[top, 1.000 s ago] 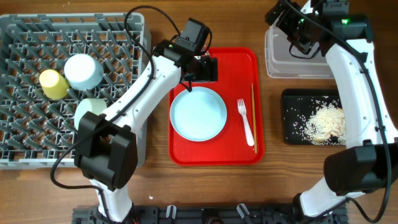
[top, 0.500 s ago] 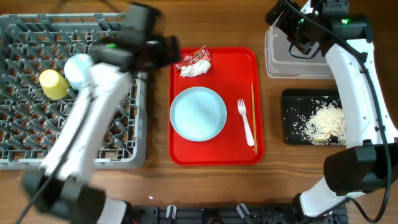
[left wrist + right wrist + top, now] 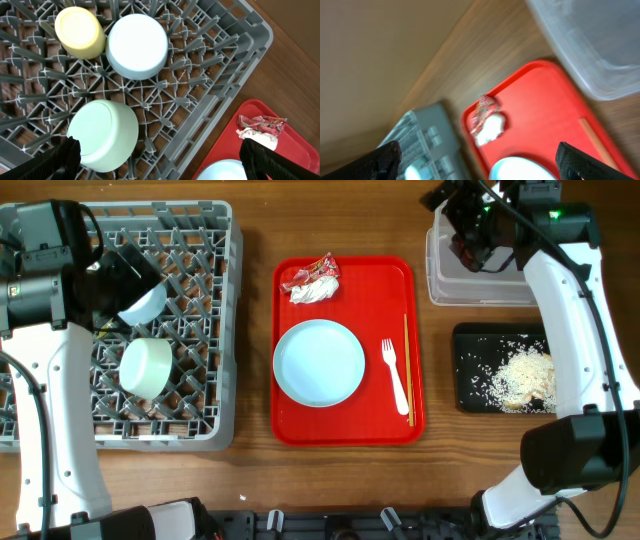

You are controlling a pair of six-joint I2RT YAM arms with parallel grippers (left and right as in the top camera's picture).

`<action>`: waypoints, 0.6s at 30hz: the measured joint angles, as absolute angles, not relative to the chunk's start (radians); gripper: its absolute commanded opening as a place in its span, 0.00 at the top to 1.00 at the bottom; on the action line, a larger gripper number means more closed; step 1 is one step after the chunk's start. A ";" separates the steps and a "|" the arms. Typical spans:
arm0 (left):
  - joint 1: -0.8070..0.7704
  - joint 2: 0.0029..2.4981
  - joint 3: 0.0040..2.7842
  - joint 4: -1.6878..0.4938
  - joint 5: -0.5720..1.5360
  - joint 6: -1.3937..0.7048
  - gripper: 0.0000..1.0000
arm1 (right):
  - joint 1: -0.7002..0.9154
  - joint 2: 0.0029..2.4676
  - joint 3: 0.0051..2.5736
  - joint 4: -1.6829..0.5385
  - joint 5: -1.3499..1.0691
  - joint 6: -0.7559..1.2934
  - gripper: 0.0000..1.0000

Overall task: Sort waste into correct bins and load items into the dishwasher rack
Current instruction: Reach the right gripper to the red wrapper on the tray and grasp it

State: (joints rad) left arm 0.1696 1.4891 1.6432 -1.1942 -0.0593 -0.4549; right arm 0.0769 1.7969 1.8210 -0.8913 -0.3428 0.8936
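The grey dishwasher rack holds a yellow cup, an upturned pale-blue bowl and a pale-green bowl. My left gripper hangs open and empty above them. On the red tray lie the red wrapper with the white napkin, the pale-blue plate and the white fork. My right gripper is open and empty, high over the clear tub.
The black tray at the right holds rice scraps. A thin wooden stick lies along the red tray's right side. Bare wooden table surrounds the tray and rack.
My left arm has swung from the red tray's top left corner to the left over the rack, uncovering the wrapper and napkin. The right arm has barely moved.
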 measured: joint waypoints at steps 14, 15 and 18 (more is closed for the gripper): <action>0.170 1.489 1.643 -1.194 -0.059 -0.455 0.00 | 0.577 2.173 1.781 -0.649 0.014 0.627 0.06; 0.170 1.489 1.643 -1.195 -0.059 -0.455 0.00 | 0.577 2.203 1.776 -0.648 0.044 0.630 0.15; 0.170 1.489 1.643 -1.195 -0.059 -0.455 0.00 | 0.566 2.236 1.768 -0.649 0.104 0.659 0.30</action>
